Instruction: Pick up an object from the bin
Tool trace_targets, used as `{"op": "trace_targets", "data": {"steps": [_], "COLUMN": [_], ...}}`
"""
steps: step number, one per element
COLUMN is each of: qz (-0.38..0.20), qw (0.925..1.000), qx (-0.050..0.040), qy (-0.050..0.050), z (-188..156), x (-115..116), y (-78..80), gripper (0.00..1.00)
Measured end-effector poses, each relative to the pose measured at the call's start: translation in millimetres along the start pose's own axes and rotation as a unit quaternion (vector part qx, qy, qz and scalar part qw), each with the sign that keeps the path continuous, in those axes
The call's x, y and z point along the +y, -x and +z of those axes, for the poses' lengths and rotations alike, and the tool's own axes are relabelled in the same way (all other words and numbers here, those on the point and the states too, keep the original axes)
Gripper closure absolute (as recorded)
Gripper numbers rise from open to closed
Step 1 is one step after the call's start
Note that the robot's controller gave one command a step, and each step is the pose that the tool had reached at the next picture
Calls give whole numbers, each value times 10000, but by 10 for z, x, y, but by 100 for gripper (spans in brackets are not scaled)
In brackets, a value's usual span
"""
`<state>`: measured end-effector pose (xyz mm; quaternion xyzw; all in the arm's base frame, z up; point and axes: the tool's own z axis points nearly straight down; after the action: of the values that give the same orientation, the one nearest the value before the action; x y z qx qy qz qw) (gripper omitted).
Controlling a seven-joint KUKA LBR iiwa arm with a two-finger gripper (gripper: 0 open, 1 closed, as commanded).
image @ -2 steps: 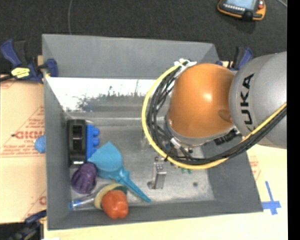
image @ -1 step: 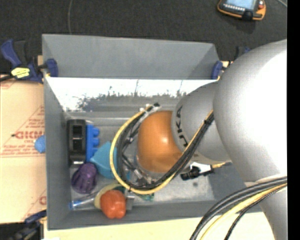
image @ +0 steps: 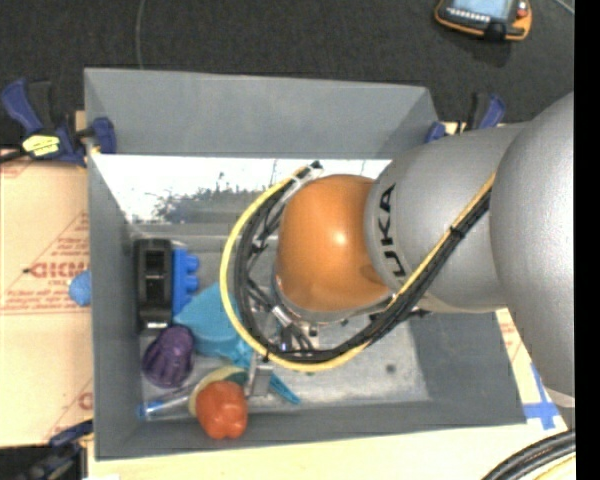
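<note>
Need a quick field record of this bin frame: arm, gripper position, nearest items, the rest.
arm: in from the right, orange wrist cover above the bin's middle
gripper: low, front left of the bin
nearest items: light blue piece, orange ball
other items: purple toy, blue brick, black block, all by the left wall
held: cannot tell

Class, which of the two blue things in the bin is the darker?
The studded blue brick beside the black box; the turquoise piece is paler.
</note>
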<state>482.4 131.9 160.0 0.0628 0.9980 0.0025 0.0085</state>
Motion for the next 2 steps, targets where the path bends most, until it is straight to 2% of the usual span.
{"op": "trace_targets", "data": {"steps": [1,2], "qz": [239,474], "qw": [9997,9989], "qx": [36,-21], "qy": [-17,14], "z": [866,879], "x": [-173,-194], "y": [-29,-57], "gripper": [0,0]}}
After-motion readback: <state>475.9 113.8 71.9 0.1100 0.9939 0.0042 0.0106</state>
